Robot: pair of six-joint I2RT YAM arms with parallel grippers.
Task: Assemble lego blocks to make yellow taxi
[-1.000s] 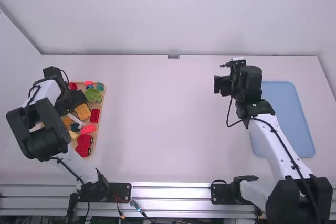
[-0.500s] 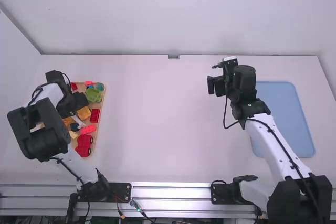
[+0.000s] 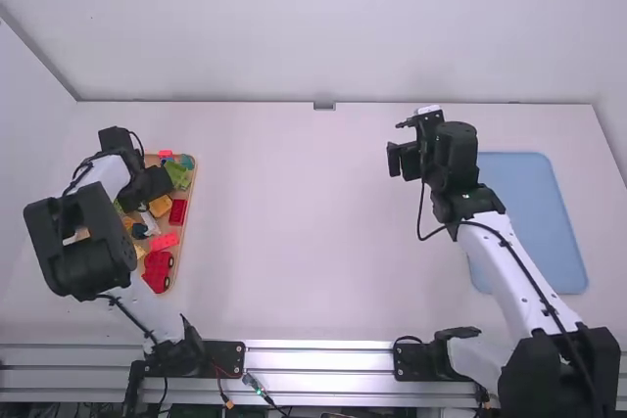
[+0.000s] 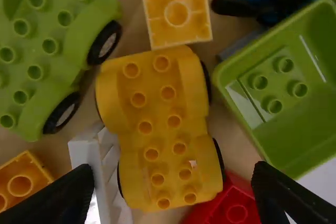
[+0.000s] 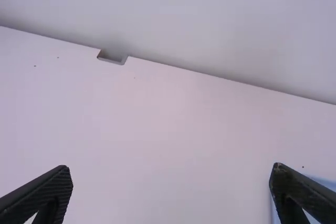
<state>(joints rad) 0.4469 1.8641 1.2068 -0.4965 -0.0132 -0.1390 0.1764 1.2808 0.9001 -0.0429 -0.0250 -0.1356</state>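
High view: over a tan tray (image 3: 190,201) of plastic building pieces, the black two-finger left gripper (image 3: 155,183) is hovering at the left side of the white table (image 3: 294,232). In the left wrist view its fingers are standing wide apart, gripping nothing. Between and beyond them, a yellow wheeled car base with two rows of studs (image 4: 160,135) is lying studs up, a green wheeled base (image 4: 42,56) and a yellow studded brick (image 4: 176,6) sitting beside it. A red wheeled base (image 3: 157,269) is resting at the tray's near end. Farther right, the black two-finger right gripper (image 3: 402,158) is hanging above the table, its fingers spreading wide around empty air. At the far right, a flat blue tray (image 3: 534,227) is lying on the table.
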